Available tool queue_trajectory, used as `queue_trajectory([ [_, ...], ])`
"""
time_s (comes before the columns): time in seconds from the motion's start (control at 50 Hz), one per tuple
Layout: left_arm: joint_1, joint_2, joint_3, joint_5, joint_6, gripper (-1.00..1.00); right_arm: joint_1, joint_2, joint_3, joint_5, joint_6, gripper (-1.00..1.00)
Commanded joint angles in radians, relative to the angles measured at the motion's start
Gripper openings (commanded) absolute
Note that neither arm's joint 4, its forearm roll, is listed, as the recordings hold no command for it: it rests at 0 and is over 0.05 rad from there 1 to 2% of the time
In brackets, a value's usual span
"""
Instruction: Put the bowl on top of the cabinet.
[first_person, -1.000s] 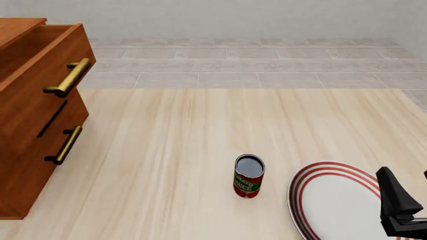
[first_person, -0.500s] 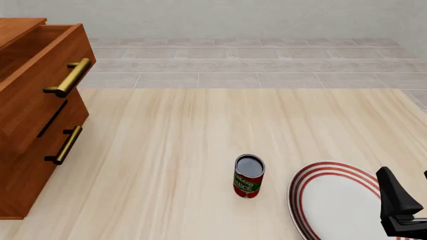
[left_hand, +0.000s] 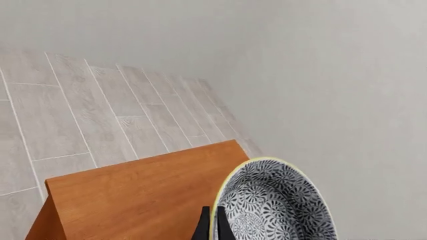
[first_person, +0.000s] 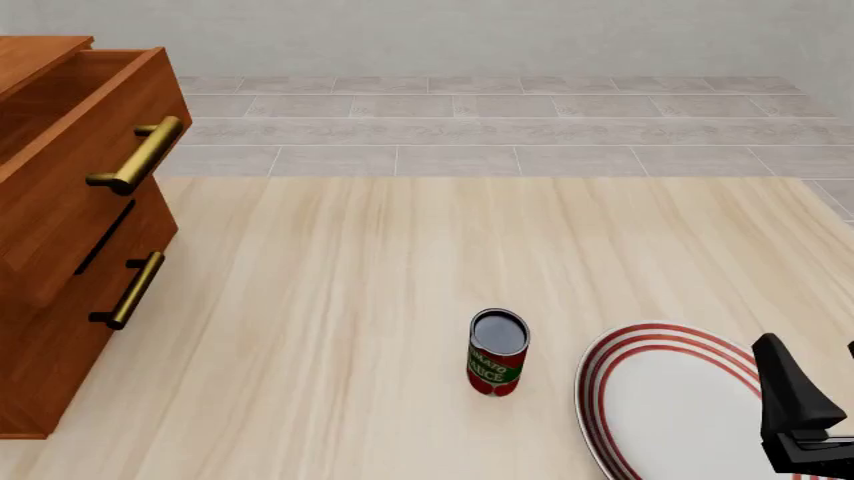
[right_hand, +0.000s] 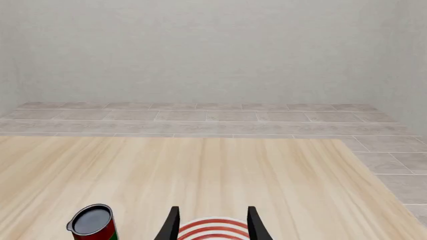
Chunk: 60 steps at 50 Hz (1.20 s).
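STATE: left gripper (left_hand: 213, 227) clamps the bowl (left_hand: 277, 205) by its rim above the cabinet (left_hand: 133, 200) top | right gripper (right_hand: 212, 222) spread, idle (over plate (first_person: 667, 400)) | RISK: release near the edge could tip the bowl off.

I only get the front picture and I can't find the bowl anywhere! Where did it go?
Observer: The left wrist view shows it. The bowl is pinched by its rim in the left gripper, held over the top of the cabinet.
Operator: Is it sitting on the cabinet yet?
Observer: I cannot tell whether it touches. It looks tilted, its patterned inside facing the camera.
Operator: What is the other arm doing?
Observer: The right wrist view shows the right gripper with jaws spread open, holding nothing, above the plate.
Operator: And the can?
Observer: From that same view the can stands upright on the table, beside the plate and apart from it.
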Motion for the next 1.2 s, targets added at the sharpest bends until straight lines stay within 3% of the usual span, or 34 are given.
queue_trajectory([
  [0.02, -0.006, -0.076, 0.022, 0.010, 0.010, -1.00, 0.000, 0.000, 0.000, 0.000, 0.000, 1.00],
  [0.36, -0.004, -0.108, 0.022, 0.010, 0.024, -1.00, 0.000, 0.000, 0.000, 0.000, 0.000, 1.00],
  [1.2, 0.054, -0.014, 0.001, -0.016, 0.029, -1.00, 0.000, 0.000, 0.000, 0.000, 0.000, 1.00],
])
